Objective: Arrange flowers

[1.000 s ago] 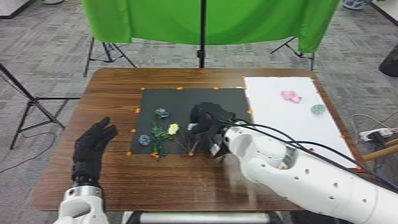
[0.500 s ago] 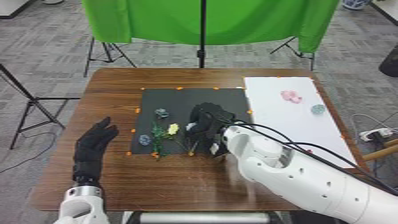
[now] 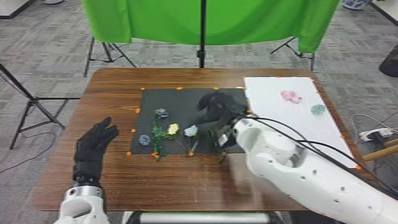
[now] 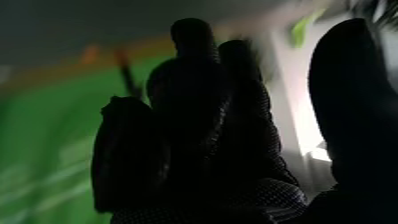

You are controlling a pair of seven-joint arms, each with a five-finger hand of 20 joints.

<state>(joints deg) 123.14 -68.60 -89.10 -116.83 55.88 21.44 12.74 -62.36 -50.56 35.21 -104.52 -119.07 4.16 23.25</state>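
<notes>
Well, the right hand (image 3: 226,109) is over the right part of the dark mat (image 3: 182,95), its arm coming in from the near right. It is open: the wrist view shows its fingers (image 4: 197,85) extended and the thumb (image 4: 348,95) standing well apart from them, with nothing held in the gap. The left hand (image 3: 92,145) is open too, empty, fingers pointing to the far side, over the brown table (image 3: 133,185) just left of the mat.

The flowers are mostly on the mat's left and middle. A yellow flower (image 3: 173,129) lies with a pale blue flower (image 3: 191,131) just to its right, near the right hand. A green leafy stem (image 3: 157,142) lies left of the yellow one, and a dark blue flower (image 3: 145,140) is left of that stem, by the mat's left edge. A grey-blue flower (image 3: 161,113) sits farther off, toward the far left.

On the right, a white sheet (image 3: 306,135) carries a pink flower (image 3: 290,96) and a pale green flower (image 3: 318,109) near its far end, the green one nearer and to the right. Beyond the table hangs a green cloth (image 3: 258,25).
</notes>
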